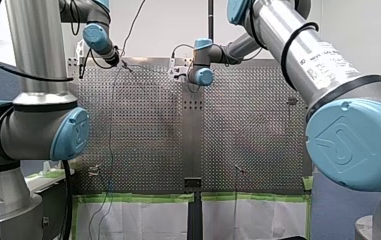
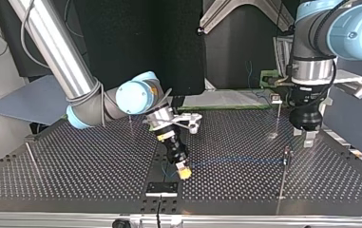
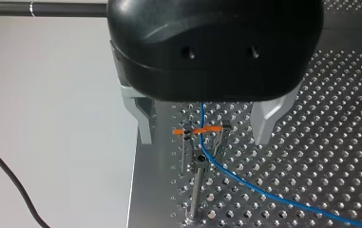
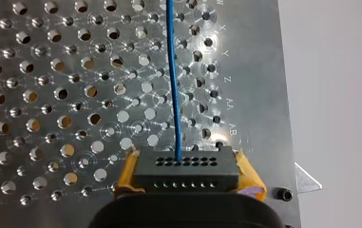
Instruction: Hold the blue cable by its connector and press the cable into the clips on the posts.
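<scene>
The blue cable [image 4: 173, 85] runs straight ahead from its black connector [image 4: 186, 170]. My right gripper [image 4: 186, 166] is shut on that connector, its yellow pads [image 4: 127, 172] on both sides. In the top view my right gripper [image 2: 184, 171] is tilted low over the table's near middle. The cable [image 2: 235, 160] stretches from there toward a thin post [image 2: 286, 156]. In the left wrist view my left gripper [image 3: 204, 135] is open just above a post [image 3: 195, 190] with an orange clip [image 3: 198, 129]. The blue cable [image 3: 245, 185] passes through that clip. My left gripper [image 2: 308, 138] hangs above the post.
Another post with a clip [image 2: 277, 100] stands further back at the top view's right. A post with a dark clip stands at its left. A black bracket [image 2: 161, 188] sits at the near edge. The perforated table [image 2: 83, 161] ends close beside the clipped post.
</scene>
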